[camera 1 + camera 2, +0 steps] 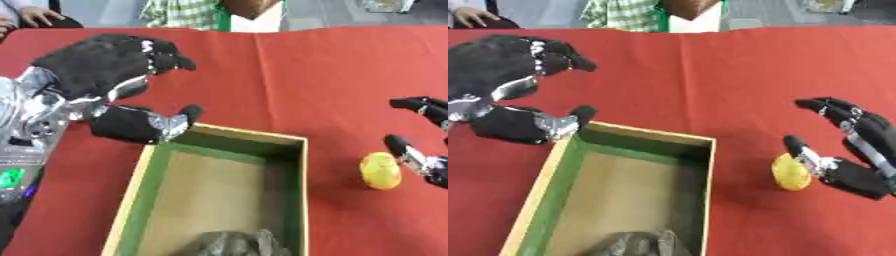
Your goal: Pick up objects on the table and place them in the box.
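Rounded yellow object (790, 172), green-lined box (642, 141)

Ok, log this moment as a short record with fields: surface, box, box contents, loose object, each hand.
surface: red cloth over the table
box: open wooden box, green inner walls, at lower centre
box contents: one dark grey lumpy thing at the near end; what it is cannot be told
loose object: yellow rounded object on the cloth, right of the box
left hand: left hand open, above the cloth at the box's far left corner, holding nothing
right hand: right hand open, thumb near the yellow object, fingers spread above it
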